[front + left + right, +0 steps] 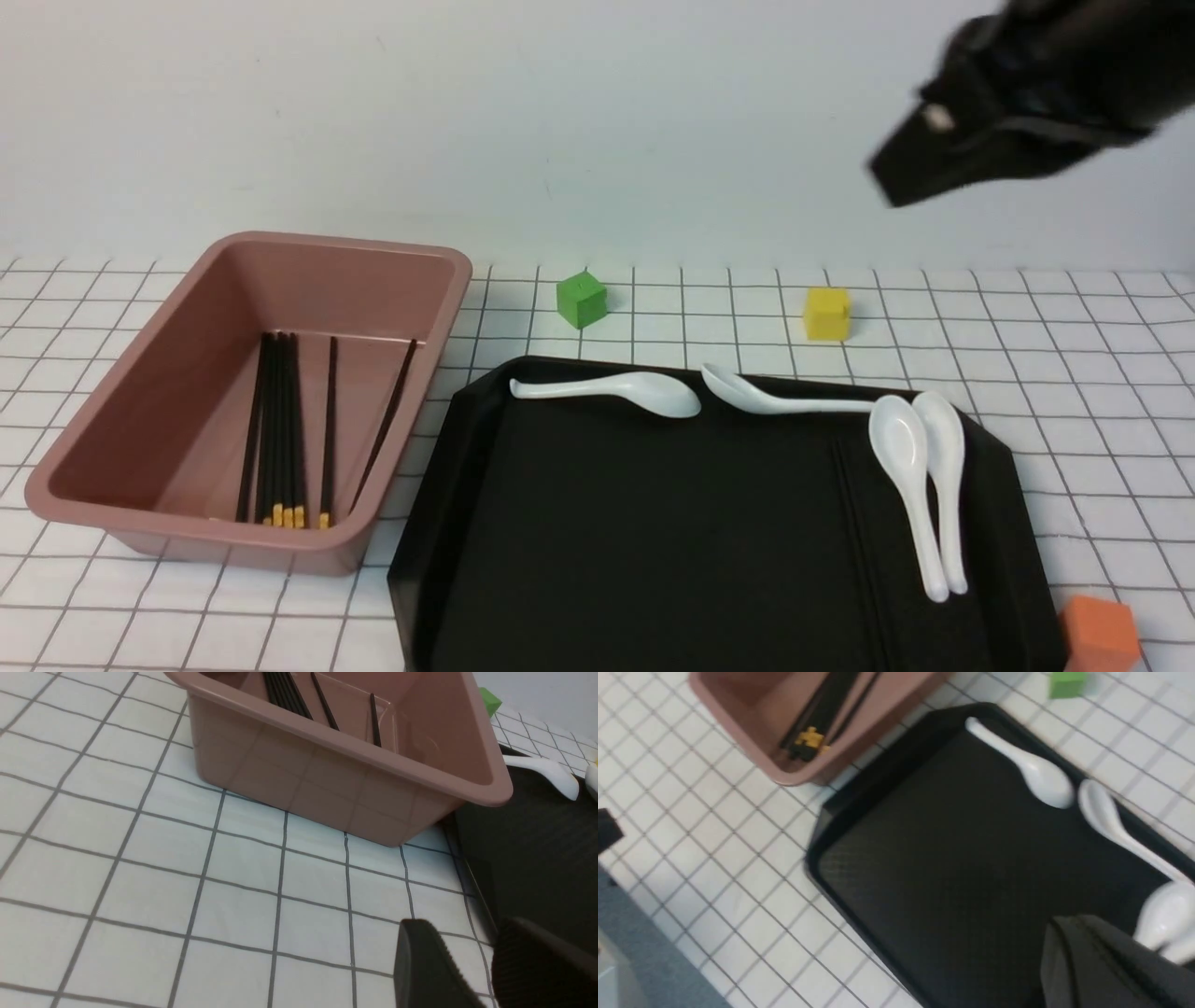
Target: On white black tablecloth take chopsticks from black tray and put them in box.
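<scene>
The pink-brown box (131,439) stands at the left on the gridded tablecloth (1074,373), with several black chopsticks (280,429) lying in it, gold ends toward me. The black tray (653,541) lies to its right. Two dark chopsticks (857,523) lie faintly visible on the tray beside the spoons. My right gripper (882,182) hangs high above the tray's far right, jaws pressed shut and empty (1083,952). My left gripper (472,970) is open and empty, low over the cloth near the box's front corner (373,807); it is out of the front view.
Several white spoons (910,485) lie on the tray's far and right side. A green cube (581,300) and a yellow cube (827,314) sit behind the tray. An orange cube (1102,635) sits at its front right corner.
</scene>
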Motion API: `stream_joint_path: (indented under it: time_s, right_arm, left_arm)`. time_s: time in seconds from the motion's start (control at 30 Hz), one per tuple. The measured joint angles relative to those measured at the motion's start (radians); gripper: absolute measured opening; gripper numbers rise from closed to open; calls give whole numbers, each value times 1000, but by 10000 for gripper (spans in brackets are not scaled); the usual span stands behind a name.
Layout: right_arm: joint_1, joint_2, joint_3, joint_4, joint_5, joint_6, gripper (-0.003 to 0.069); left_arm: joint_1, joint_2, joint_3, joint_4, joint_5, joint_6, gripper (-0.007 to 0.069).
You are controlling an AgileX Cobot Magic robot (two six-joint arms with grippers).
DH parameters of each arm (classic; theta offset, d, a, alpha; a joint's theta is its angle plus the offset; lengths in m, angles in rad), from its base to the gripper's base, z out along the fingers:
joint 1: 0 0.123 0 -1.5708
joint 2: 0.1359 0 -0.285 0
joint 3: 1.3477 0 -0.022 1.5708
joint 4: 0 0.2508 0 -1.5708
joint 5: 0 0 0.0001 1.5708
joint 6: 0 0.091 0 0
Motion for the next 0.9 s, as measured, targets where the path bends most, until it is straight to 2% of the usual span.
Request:
stream_joint_path:
  time_s: [0.17,0.23,0.33,0.37,0.4,0.5,0.67,0.9]
  right_arm:
    - [0,-306,256,-107,-39,41,-6]
    - [0,-463,430,-118,-155,42,-6]
    - [0,-709,738,-110,-437,42,-5]
    - [0,-740,780,-110,-477,42,-4]
    - [0,-867,955,-108,-645,42,-2]
    - [0,-1004,1147,-109,-777,44,-1]
    - [0,-1052,1266,-109,-865,44,2]
    - [0,-1052,1291,-110,-873,44,8]
  left_arm:
    - [0,0,0,0,0,0,238]
    - [0,0,0,0,0,0,238]
    - [0,0,0,0,0,0,238]
    - [0,0,0,0,0,0,238]
    - [0,0,0,0,0,0,238]
    - [0,0,0,0,0,0,238]
    - [0,0,0,0,0,0,238]
    - [0,0,0,0,0,0,238]
